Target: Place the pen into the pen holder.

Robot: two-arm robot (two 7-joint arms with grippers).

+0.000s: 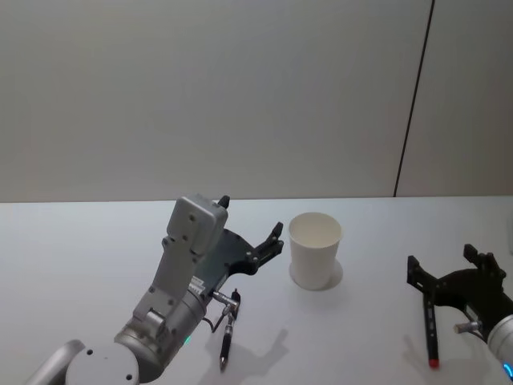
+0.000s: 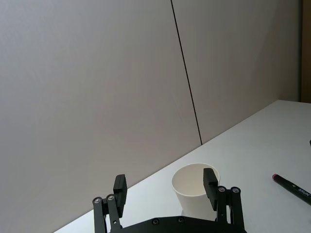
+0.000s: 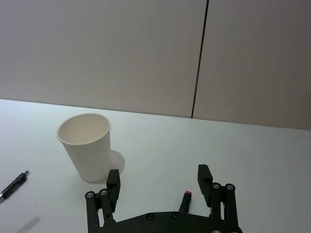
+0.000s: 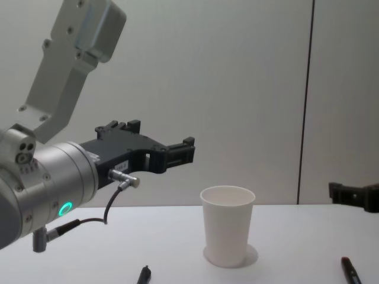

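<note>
My left gripper (image 2: 164, 184) hangs spread apart near the paper cup (image 1: 315, 250); my right gripper (image 3: 159, 178), also apart, hovers over the red-tipped pen (image 1: 430, 333).

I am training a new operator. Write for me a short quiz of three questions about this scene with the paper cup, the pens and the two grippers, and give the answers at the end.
1. True or false: the left gripper holds a pen.
2. How many pens lie on the table? A) one B) two C) three
3. Fill in: the red-ended pen lies below the ___ gripper.

Key
1. False. The left gripper is open and empty, raised beside the pen holder.
2. B. The black pen lies near the left arm and the red-ended pen lies on the right side. No pen sticks out of the pen holder.
3. Right. The right gripper is open above it.
</note>
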